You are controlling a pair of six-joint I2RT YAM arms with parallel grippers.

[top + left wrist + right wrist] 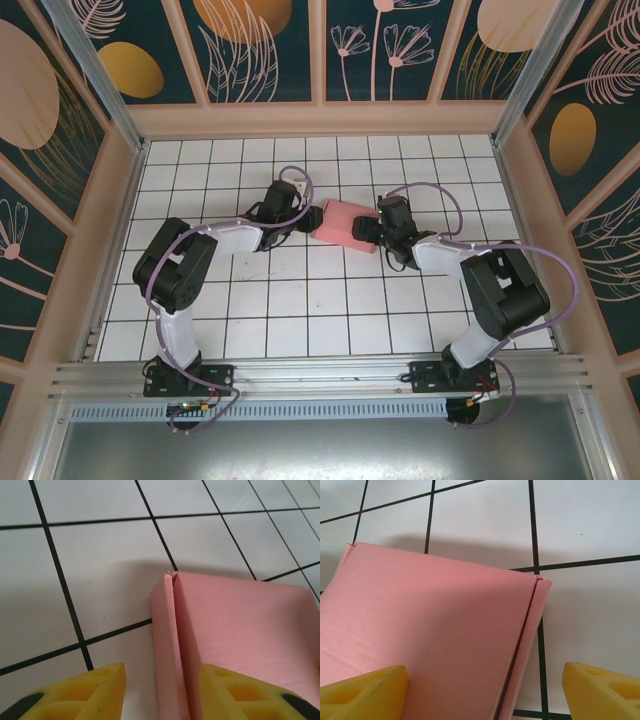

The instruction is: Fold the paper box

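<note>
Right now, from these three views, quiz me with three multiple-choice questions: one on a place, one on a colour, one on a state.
1. Where does the paper box lie?
A. Against the back wall
B. On the tiled floor between the left gripper and the right gripper
C. Beside the arm bases

2. What colour are the gripper fingers?
A. Black
B. Blue
C. Yellow

3. What state is the paper box in?
A. Spread out as a flat sheet
B. Folded into a low rectangular box
C. Crushed into a ball

Answers:
1 B: the top view shows a gripper at each end of it.
2 C: both wrist views show yellow.
3 B: the wrist views show a top panel and a narrow side wall.
</note>
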